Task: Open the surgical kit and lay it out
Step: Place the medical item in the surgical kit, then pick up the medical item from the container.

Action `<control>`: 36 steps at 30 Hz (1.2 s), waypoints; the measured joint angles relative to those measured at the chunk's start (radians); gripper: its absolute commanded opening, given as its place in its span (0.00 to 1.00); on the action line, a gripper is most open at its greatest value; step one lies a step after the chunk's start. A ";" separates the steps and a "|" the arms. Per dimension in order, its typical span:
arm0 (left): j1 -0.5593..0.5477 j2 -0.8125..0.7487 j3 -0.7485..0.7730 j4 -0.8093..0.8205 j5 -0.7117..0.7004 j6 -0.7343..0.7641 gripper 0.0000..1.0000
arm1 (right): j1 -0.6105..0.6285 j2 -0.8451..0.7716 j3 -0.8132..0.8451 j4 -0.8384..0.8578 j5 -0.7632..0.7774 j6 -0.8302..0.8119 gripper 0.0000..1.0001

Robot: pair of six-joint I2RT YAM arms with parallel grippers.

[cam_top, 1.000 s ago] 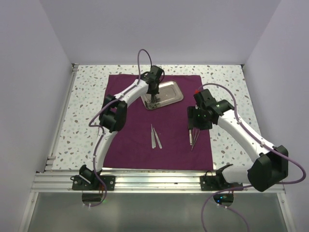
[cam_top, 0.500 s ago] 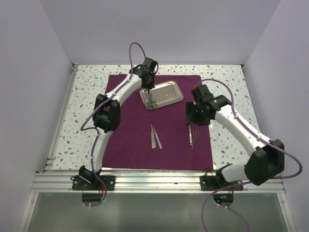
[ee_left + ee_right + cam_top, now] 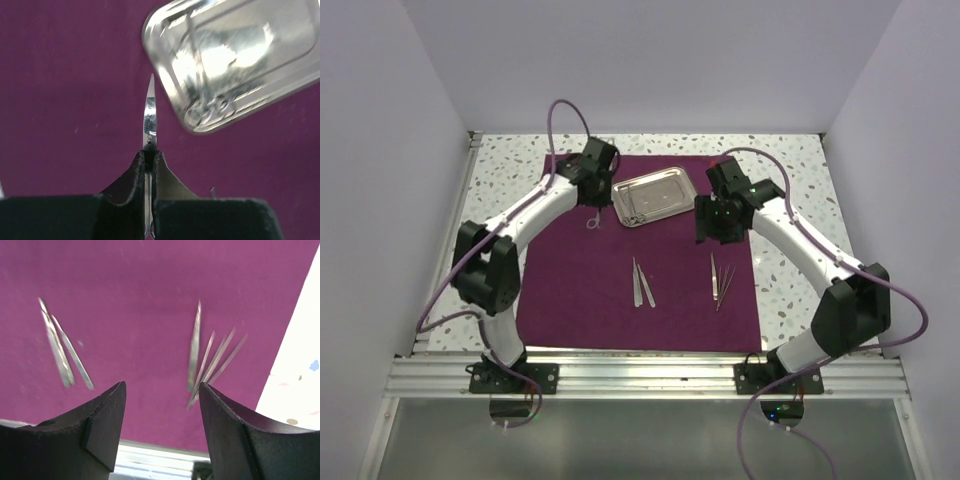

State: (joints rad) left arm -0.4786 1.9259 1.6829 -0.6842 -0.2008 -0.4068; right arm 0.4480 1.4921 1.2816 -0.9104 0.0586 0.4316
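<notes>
The dark purple cloth wrap [image 3: 570,290] lies spread flat on the table. The shiny steel tray [image 3: 665,185] sits on its far middle, with a thin steel instrument [image 3: 634,212] still in its near left corner. My left gripper [image 3: 591,200] is shut on the steel scissors [image 3: 592,222] and holds them above the cloth just left of the tray. In the left wrist view the blades [image 3: 150,112] stick out past the fingertips beside the tray [image 3: 240,55]. My right gripper [image 3: 705,228] is open and empty above the cloth, right of the tray. Tweezers [image 3: 642,284] and forceps [image 3: 720,280] lie on the cloth.
In the right wrist view the tweezers [image 3: 62,357] and forceps [image 3: 210,360] lie beyond the open fingers, with the speckled table [image 3: 300,375] at the cloth's right edge. White walls close in the table on three sides. A metal rail [image 3: 640,365] runs along the near edge.
My left gripper has lifted the scissors out of the tray and carried them left over the cloth. My right gripper has drawn back from the laid-down forceps toward the tray.
</notes>
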 measured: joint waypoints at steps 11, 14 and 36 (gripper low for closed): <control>-0.001 -0.414 -0.655 0.105 -0.019 -0.023 0.00 | 0.000 0.301 0.365 0.015 -0.055 -0.006 0.66; -0.001 -0.415 -0.728 0.154 -0.018 -0.025 0.25 | 0.000 0.378 0.449 0.016 -0.088 -0.002 0.67; -0.001 -0.612 -0.745 0.105 -0.031 -0.074 0.76 | 0.130 0.994 1.085 0.052 -0.150 0.048 0.69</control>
State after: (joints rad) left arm -0.4793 1.3140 0.9379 -0.5793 -0.2321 -0.4805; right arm 0.5777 2.4859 2.3661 -0.8585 -0.0917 0.4797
